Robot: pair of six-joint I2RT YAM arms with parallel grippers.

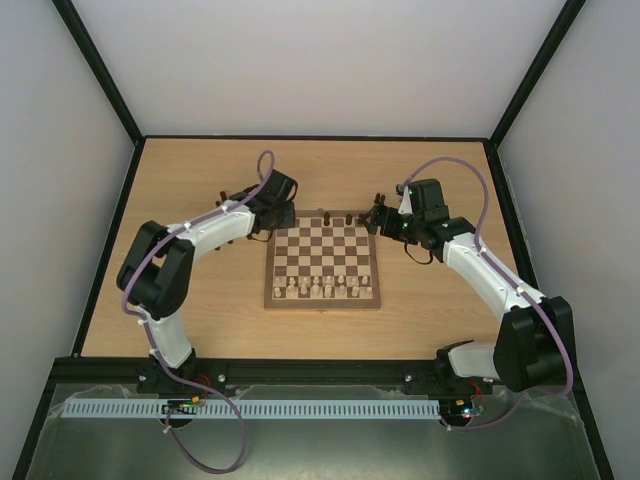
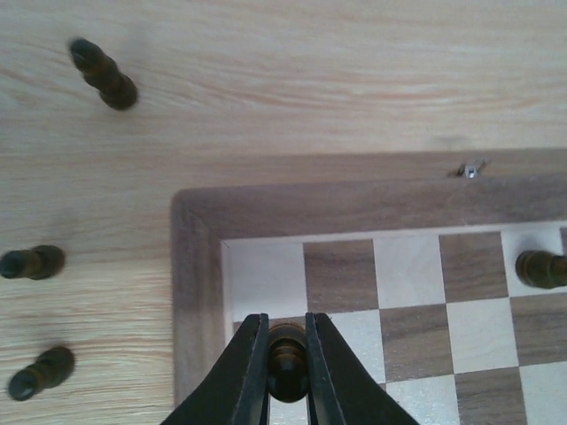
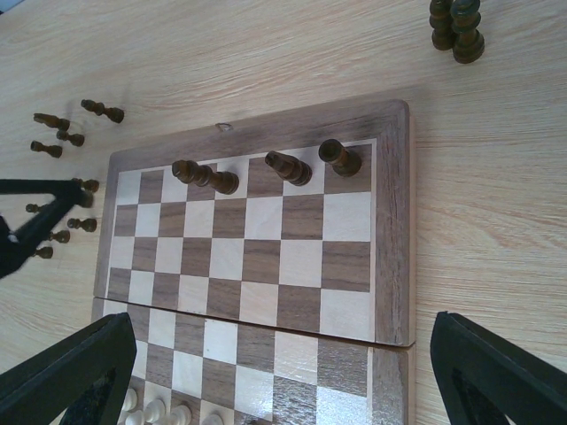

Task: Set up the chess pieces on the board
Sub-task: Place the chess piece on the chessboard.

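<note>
Entry, placing step: left hand [image 2: 286,332] is pinching one dark piece [image 2: 287,367] just inside the 11 o'clock corner of the board [image 2: 199,266], while right hand [image 3: 283,354] is hanging spread and empty near the 1 o'clock corner, three chess pieces [image 3: 288,166] standing on the far row. Next move, by judgement, is calling for setting the piece upright on its square, releasing, then fetching from the loose pieces [image 2: 104,73] lying on the worktop [image 2: 354,71] at the board's 9 o'clock. Fingers are hiding the piece's base, so contact with the square cannot be told, and piece types are showing too small to name

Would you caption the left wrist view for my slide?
Left gripper shut on dark chess piece over board corner.
</note>
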